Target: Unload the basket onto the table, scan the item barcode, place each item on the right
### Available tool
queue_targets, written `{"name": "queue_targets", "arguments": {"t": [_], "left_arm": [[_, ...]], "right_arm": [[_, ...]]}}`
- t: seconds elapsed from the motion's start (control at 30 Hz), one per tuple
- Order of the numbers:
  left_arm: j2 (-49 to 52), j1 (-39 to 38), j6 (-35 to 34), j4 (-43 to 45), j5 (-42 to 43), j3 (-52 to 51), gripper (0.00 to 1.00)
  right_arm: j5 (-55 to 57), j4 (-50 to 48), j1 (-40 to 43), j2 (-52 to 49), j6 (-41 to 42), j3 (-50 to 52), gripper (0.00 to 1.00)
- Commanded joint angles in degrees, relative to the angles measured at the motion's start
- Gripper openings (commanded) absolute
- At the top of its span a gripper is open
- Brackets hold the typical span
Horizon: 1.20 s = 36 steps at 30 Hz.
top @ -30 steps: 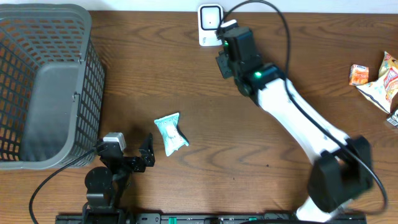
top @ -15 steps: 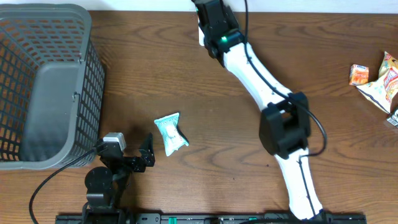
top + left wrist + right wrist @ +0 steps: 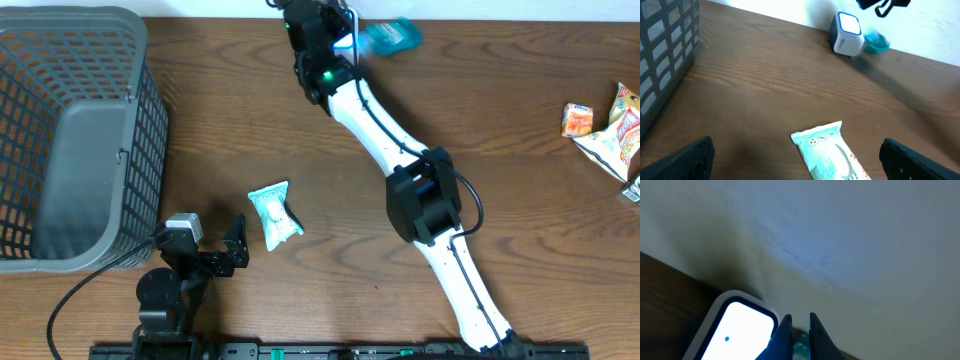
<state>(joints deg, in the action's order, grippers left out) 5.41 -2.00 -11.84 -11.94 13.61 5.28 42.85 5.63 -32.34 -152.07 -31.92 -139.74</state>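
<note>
At the far edge of the table, my right gripper hangs over the scanner. Its jaws are pressed almost together, and nothing shows clamped between them. The teal packet is a blur just to the right of the scanner. In the left wrist view it sits low by the tabletop and apart from that gripper. From the right wrist, only a sliver of teal shows beyond the fingertips. The scanner's white face is lit and carries a small blue dot, and it stands close against the pale wall.

Well back from the scanner, toward my base, my left gripper hangs above the table with its jaws spread wide and holding nothing. A white-and-teal pouch lies flat between it and the scanner, lower than the fingers. A gray mesh basket stands far to the scanner's left. A few orange-and-yellow snack packets lie far to its right.
</note>
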Motion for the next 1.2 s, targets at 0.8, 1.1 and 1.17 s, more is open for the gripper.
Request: {"name": "queue_targets", "arguments": {"t": [0.8,1.1,1.17], "left_arm": [[-0.3,-0.2,0.1,-1.0,0.3,-1.1,0.98],[-0.3,-0.2,0.1,-1.0,0.3,-1.1,0.98],[-0.3,-0.2,0.2,-1.0,0.3,-1.1,0.98]], "right_arm": [[-29.5,45.0,19.3,2.8,30.6,-7.2,0.79],[-33.5,40.9,24.3,1.0,28.4,-7.2,0.84],[-37.4,40.7,25.2,0.1,28.5,-7.1,0.85]]}}
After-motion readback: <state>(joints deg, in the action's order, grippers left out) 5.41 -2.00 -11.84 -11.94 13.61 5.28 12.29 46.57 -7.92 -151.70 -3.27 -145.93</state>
